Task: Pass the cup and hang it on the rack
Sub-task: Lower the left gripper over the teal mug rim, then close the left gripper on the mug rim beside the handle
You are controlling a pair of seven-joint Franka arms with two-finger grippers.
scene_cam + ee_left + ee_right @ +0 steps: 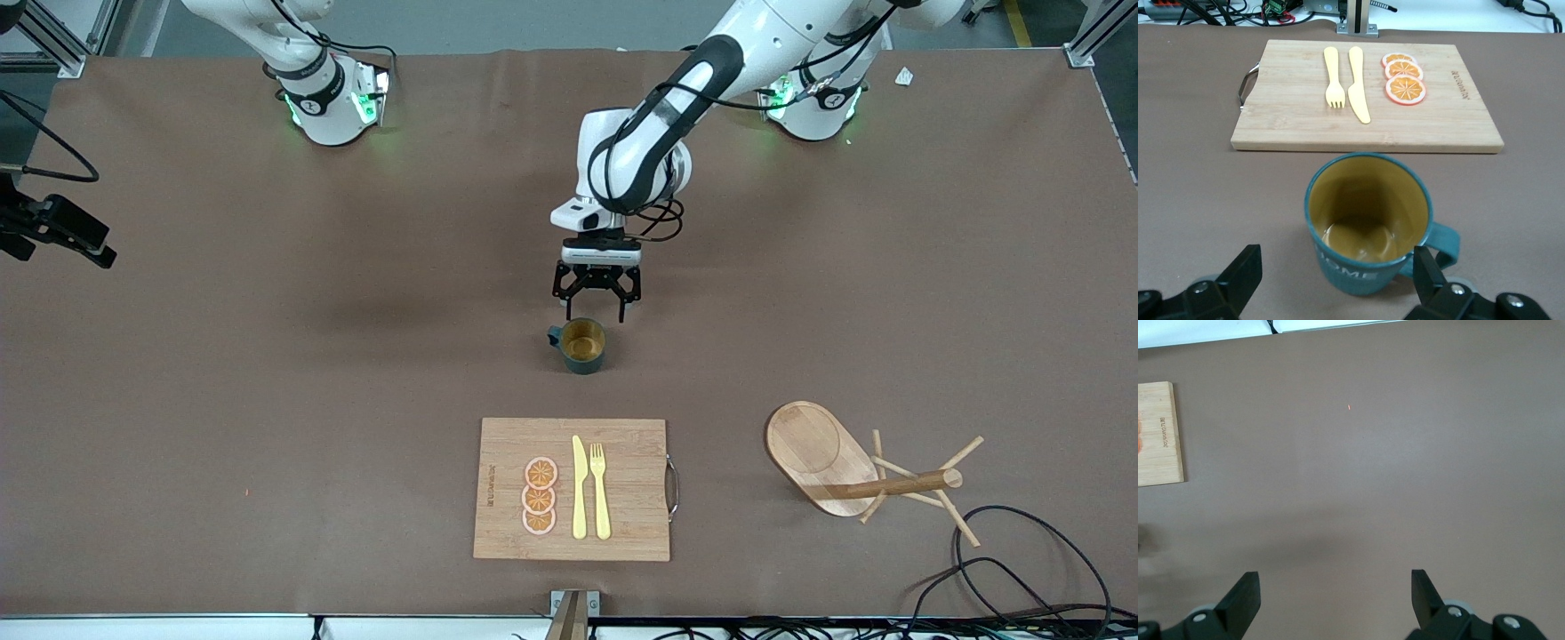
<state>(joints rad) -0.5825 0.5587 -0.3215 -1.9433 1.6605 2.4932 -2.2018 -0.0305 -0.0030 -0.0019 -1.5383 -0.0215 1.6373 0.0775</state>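
The dark teal cup (582,345) with a yellowish inside stands upright on the brown table near its middle, its handle toward the right arm's end. My left gripper (596,316) is open just above it, on the side farther from the front camera. In the left wrist view the cup (1368,220) sits between and just ahead of the open left gripper (1336,259), untouched. The wooden rack (818,453) stands upright on its base, nearer the front camera toward the left arm's end. My right gripper (1335,580) is open and empty over bare table.
A bamboo cutting board (507,444) with a yellow knife, a fork and three orange slices lies nearer the front camera than the cup; it also shows in the left wrist view (1291,113). Black cables (1022,569) lie beside the rack by the table edge.
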